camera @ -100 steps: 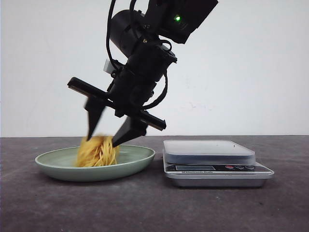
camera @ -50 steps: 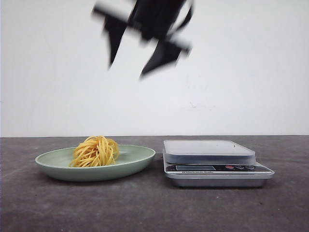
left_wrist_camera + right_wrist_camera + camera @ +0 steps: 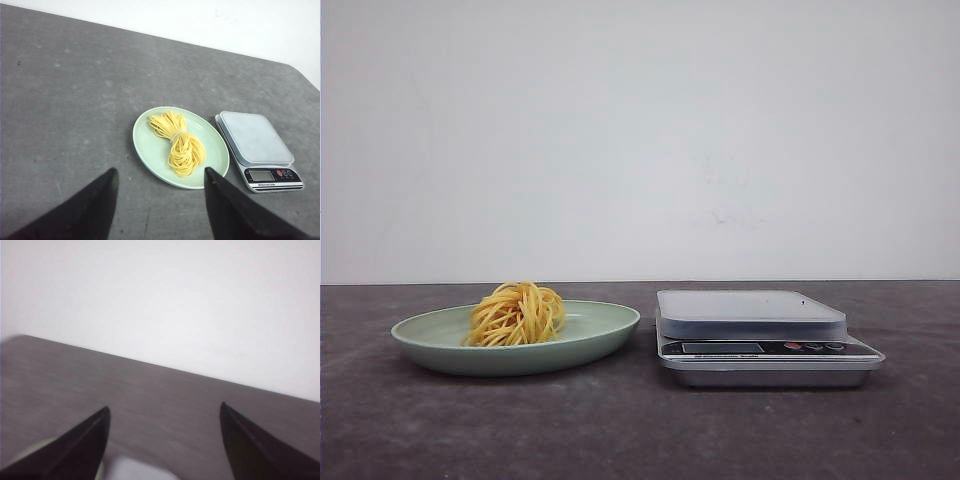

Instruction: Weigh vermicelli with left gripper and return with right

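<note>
Both our grippers, left gripper [image 3: 157, 205] and right [image 3: 162, 440], now hang spread and empty, the arm gone from above the plate [image 3: 610, 330], leaving the vermicelli [image 3: 517, 313] there left of the scale [image 3: 760, 335]: apparently returned.

A yellow-orange vermicelli [image 3: 517, 314] nest rests on the pale green plate [image 3: 605, 335].

Dark grey table [image 3: 620, 430], pale green plate [image 3: 605, 335] beside a seemingly digital scale [image 3: 765, 350].
</note>
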Motion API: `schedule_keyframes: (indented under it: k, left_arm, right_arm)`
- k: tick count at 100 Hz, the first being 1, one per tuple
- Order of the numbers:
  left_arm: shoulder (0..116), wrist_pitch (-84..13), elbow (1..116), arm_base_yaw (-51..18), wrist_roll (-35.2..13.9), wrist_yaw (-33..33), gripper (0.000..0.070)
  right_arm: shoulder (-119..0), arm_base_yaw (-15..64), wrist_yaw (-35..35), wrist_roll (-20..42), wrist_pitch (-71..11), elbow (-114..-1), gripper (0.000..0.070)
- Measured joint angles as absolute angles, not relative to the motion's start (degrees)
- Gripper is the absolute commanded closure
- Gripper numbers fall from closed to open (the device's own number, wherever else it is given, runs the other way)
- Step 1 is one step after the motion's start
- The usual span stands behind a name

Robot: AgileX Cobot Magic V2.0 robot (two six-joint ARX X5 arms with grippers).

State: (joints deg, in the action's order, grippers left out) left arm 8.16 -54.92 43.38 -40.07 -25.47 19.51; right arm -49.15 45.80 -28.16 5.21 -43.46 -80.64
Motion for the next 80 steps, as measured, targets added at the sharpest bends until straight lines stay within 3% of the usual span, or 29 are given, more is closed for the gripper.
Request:
schedule_keyframes:
  k: [11,25,56,75,80]
  left_arm:
    - [8.2,-54.1,43.4,-40.1,-25.5,19.5,0.0393]
    - [8.2,-51.9,43.4,-40.1,-25.5,19.5,0.0393]
    - [8.2,-48.6,43.4,-40.1,-25.4,19.5,0.0392]
    - [8.2,-48.6,43.4,-40.1,-25.1,19.5,0.0393]
    - [8.2,-48.6,43.4,-40.1,-25.1,19.6,0.0397]
  right_arm:
    - [-42.4,46.4,-34.7,5.2,-53.5,-80.6,0.0265]
    - [-35.0,46.6,-36.1,6.5,-59.9,-79.0,0.0265]
    - [-17.7,46.8,-29.6,10.0,-58.7,-63.4,0.0264]
    - [-10.7,46.5,-23.5,10.9,-49.7,-51.4,0.0267]
    - [-10.3,46.5,-22.9,11.0,-47.4,-49.0,0.0298]
